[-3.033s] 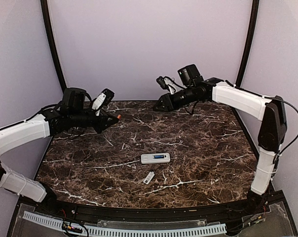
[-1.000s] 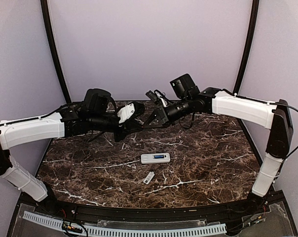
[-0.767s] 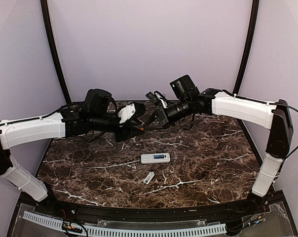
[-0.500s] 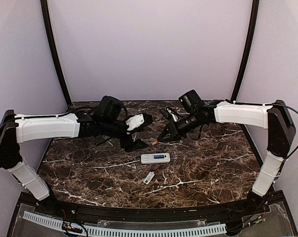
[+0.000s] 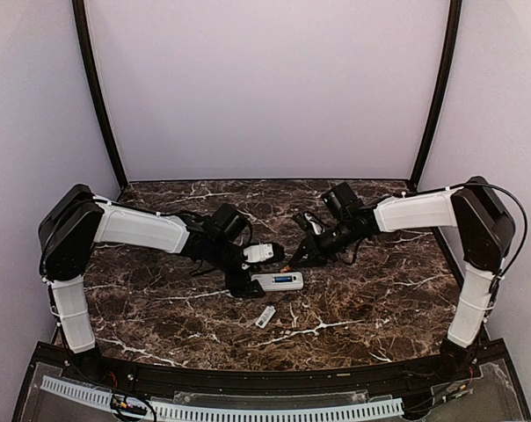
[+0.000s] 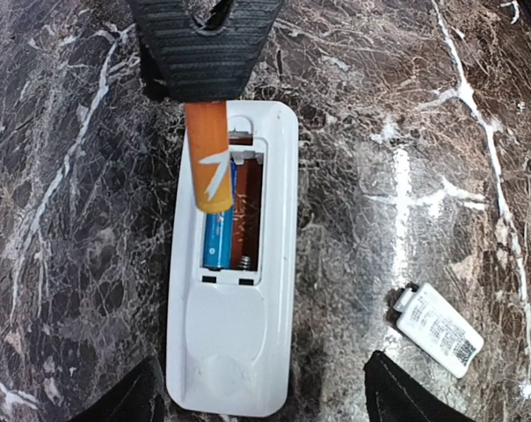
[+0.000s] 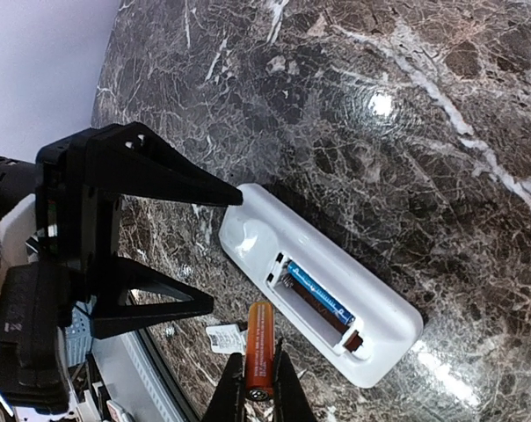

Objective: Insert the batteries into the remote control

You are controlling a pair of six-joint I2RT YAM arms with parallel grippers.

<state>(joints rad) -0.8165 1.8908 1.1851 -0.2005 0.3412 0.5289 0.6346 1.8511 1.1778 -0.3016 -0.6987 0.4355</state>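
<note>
1. Top view: the remote [image 5: 277, 281] lies flat in the middle of the table [image 5: 380, 299], with the loose cover [image 5: 265, 316] just in front of it. The left gripper [image 5: 253, 271] sits spread wide at the remote's left end. The right gripper [image 5: 295, 260] hangs low just behind the remote. They're crowded pretty tight, so fingers knocking into each other looks like a real risk.

2. Left wrist: the left gripper's fingers [image 6: 142, 400] stand either side of the remote's end, and as far as can be told they aren't touching it. The blue battery [image 6: 216, 237] is seated, with the empty slot [image 6: 248, 207] right beside it. The orange battery [image 6: 207, 158] comes in tilted, and its low end is over the blue one rather than over the empty slot. Pushed down like that, it probably rides up on the blue battery or jams. With nothing clamping the remote, a push could also skid it across the marble.

3. Right wrist: the right gripper pinches the orange battery near one end, with the rest sticking out towards the remote. A narrow grip on a round cell could let it pivot or pop loose against the spring. Polarity can't be read from here, so it might also go in backwards.
</note>
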